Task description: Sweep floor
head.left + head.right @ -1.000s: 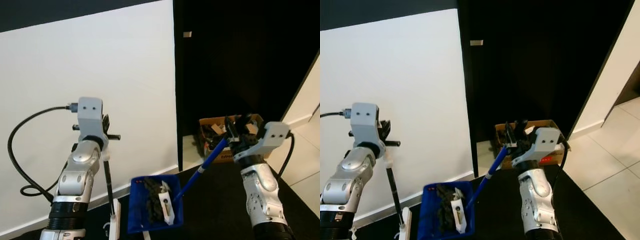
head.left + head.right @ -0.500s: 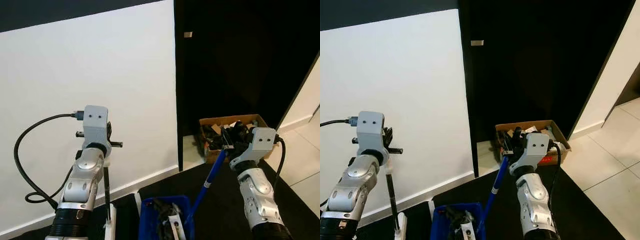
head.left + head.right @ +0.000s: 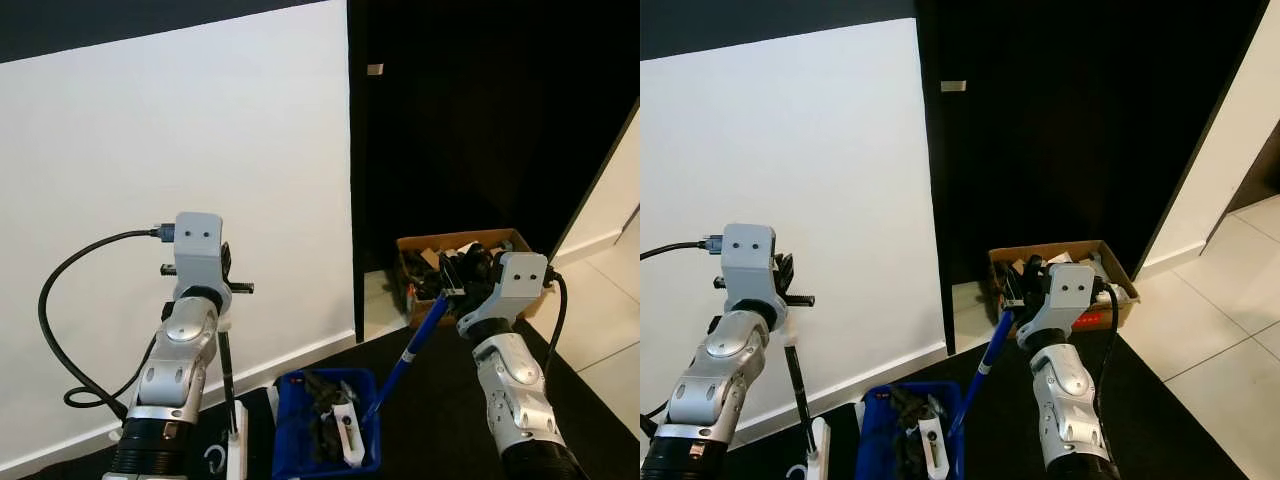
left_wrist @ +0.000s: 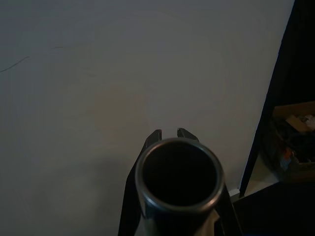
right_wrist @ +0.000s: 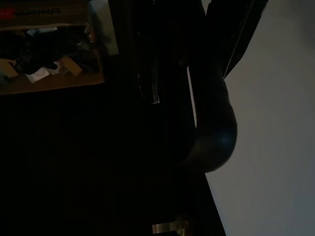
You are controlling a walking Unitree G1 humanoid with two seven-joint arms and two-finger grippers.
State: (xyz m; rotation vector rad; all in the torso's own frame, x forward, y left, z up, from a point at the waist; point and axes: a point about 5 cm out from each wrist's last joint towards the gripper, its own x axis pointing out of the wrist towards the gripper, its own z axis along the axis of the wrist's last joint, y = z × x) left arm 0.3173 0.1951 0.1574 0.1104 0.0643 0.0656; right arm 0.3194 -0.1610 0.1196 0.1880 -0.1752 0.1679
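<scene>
Right gripper (image 3: 455, 280) clamps the blue handle (image 3: 415, 345) of the dustpan (image 3: 330, 430), which holds dark debris near the floor. Left gripper (image 3: 222, 285) grips the black broom pole (image 3: 228, 375). Judgement: keep the pan level while carrying. Left wrist view adds the pole's open end (image 4: 178, 173); head views show the cardboard box (image 3: 440, 260).

I see a blue dustpan (image 3: 300, 420) on a blue handle (image 3: 412, 350), a black broom pole (image 3: 226, 375), a plain white wall (image 3: 170, 170), a brown cardboard box (image 3: 515, 240), and black floor (image 3: 430, 420).
</scene>
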